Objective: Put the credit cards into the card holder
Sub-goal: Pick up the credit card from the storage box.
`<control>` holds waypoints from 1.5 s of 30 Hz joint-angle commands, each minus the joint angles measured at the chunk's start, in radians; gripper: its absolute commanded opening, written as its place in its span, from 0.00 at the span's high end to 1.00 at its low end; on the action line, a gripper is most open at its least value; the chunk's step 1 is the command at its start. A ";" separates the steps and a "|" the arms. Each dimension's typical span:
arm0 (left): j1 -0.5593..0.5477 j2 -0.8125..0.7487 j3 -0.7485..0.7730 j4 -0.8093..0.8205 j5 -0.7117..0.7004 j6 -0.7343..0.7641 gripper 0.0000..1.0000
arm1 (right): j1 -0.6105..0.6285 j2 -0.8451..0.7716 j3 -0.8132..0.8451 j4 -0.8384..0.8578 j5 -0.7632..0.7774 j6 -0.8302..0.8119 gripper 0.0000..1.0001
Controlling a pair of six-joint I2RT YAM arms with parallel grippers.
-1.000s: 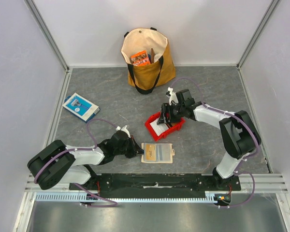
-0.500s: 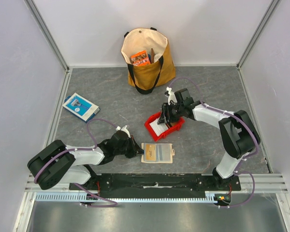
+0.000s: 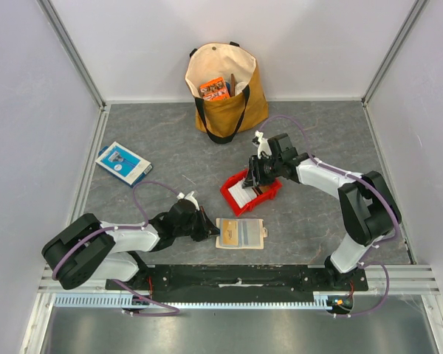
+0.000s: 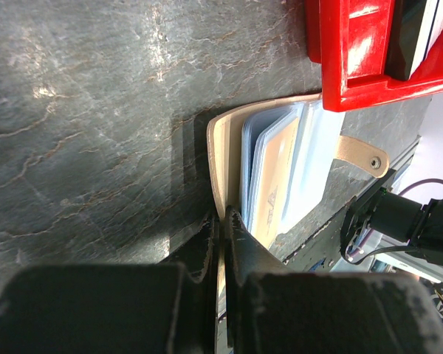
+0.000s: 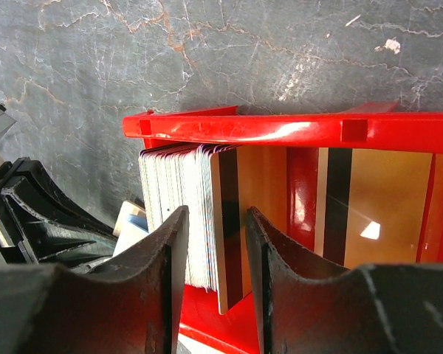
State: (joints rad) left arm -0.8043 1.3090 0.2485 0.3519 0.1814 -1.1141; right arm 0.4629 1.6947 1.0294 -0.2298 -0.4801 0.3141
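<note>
The beige card holder (image 3: 240, 234) lies open on the table near the front edge, with cards in its slots (image 4: 269, 177). My left gripper (image 3: 209, 230) is shut on the holder's left flap (image 4: 220, 155), pinching it between its fingertips (image 4: 221, 221). A stack of white credit cards (image 5: 181, 199) stands on edge in the red tray (image 5: 280, 129), with an orange-brown card (image 5: 258, 192) at its end. My right gripper (image 5: 215, 217) reaches down into the tray (image 3: 236, 205). Its jaws are apart and straddle the end of the stack. Another orange-brown card (image 5: 384, 199) leans on the tray's far side.
A tan tote bag (image 3: 225, 88) with an orange packet (image 3: 215, 88) inside stands at the back. A blue-and-white flat box (image 3: 122, 163) lies at the left. The red tray (image 4: 354, 59) sits just beyond the card holder. Walls enclose the table on three sides.
The right gripper's jaws have narrowed around the end cards of the stack in the tray. The left gripper and the card holder have not moved.
</note>
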 commanded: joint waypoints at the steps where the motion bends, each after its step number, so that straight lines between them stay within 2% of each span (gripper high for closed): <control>1: -0.003 0.036 -0.040 -0.142 -0.048 0.079 0.98 | 0.005 -0.043 0.035 -0.011 -0.015 0.002 0.58; 5: -0.003 0.038 -0.038 -0.139 -0.045 0.077 0.98 | 0.005 -0.047 0.037 -0.014 -0.014 0.005 0.69; 13: -0.004 0.042 -0.037 -0.136 -0.045 0.079 0.98 | 0.003 -0.076 0.034 -0.016 0.021 0.005 0.75; 16: -0.003 0.038 -0.041 -0.136 -0.046 0.077 0.98 | 0.000 -0.084 0.035 -0.019 0.070 -0.001 0.78; 21: -0.004 0.033 -0.043 -0.136 -0.046 0.077 0.98 | 0.000 -0.084 0.029 -0.040 0.185 -0.006 0.90; 24: -0.004 0.032 -0.045 -0.136 -0.045 0.079 0.98 | 0.011 -0.066 0.028 -0.055 0.262 -0.018 0.94; 29: -0.004 0.041 -0.041 -0.134 -0.045 0.079 0.98 | 0.046 -0.023 0.032 -0.057 0.307 -0.036 0.98; 35: -0.003 0.041 -0.041 -0.133 -0.045 0.079 0.98 | 0.160 -0.012 0.034 -0.054 0.572 -0.050 1.00; 37: -0.003 0.041 -0.043 -0.133 -0.045 0.079 0.98 | 0.184 -0.010 0.028 -0.054 0.618 -0.056 0.99; 45: -0.003 0.041 -0.041 -0.133 -0.046 0.079 0.98 | 0.203 0.016 0.027 -0.065 0.649 -0.064 0.92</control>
State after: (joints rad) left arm -0.8043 1.3151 0.2459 0.3653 0.1852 -1.1137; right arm 0.6621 1.6810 1.0363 -0.2729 0.1024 0.2642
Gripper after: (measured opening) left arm 0.039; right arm 0.074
